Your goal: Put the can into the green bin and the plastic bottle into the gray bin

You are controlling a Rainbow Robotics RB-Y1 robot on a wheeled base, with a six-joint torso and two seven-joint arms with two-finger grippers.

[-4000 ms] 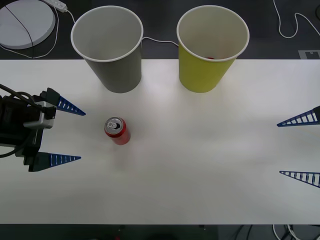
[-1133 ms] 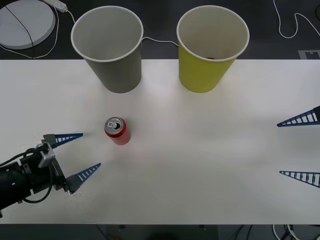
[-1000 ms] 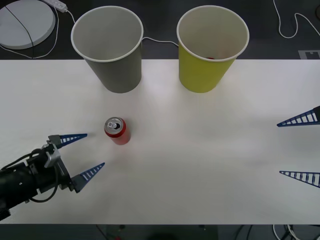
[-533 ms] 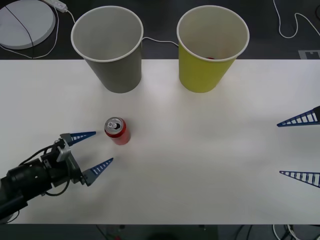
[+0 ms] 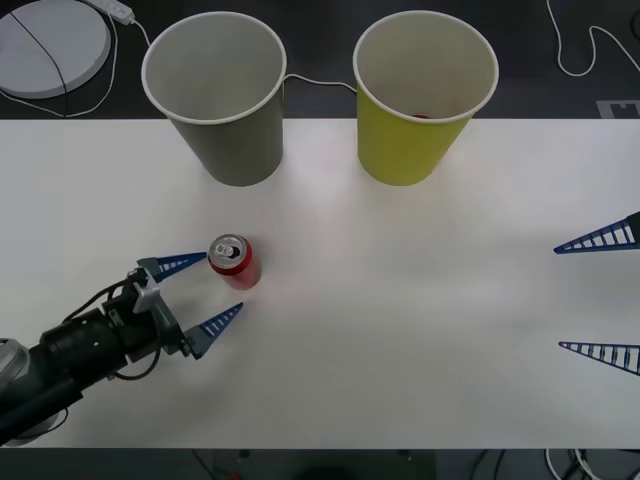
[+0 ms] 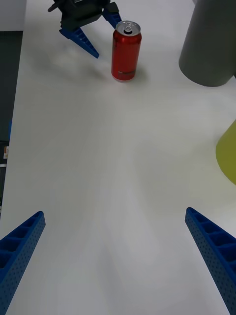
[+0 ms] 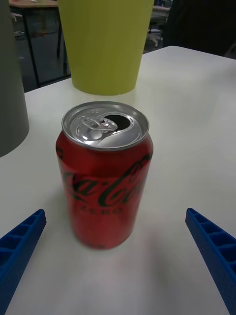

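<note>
Red and silver-topped, the can [image 5: 235, 262] stands upright on the white table [image 5: 400, 330], its opened top and pull tab facing up. It serves as the reference for everything below.

Left end effector [image 5: 203, 293]: released, blue ribbed fingers spread wide, sitting just beside the can on the robot's near-left side. One fingertip lies almost against the can's rim; the other points past the can's near side. No contact with the can is visible. In the left wrist view the can [image 7: 104, 173] stands between the two fingers, with bare table showing on both sides of it.

Right end effector [image 5: 600, 295]: released, fingers well apart, parked far from the can at the table's right edge. In the right wrist view, a long stretch of bare table separates it from the can [image 6: 126, 50].

Gray bin [image 5: 215, 95]: upright, beyond the can toward the table's far edge, slightly to the can's left, and apart from it. Green bin [image 5: 425, 95]: upright, beyond and well to the right of the can, also at the far edge, with a small red item faintly visible inside. A gap separates the two bins.

Open surface lies to the right of the can and on its near side.
</note>
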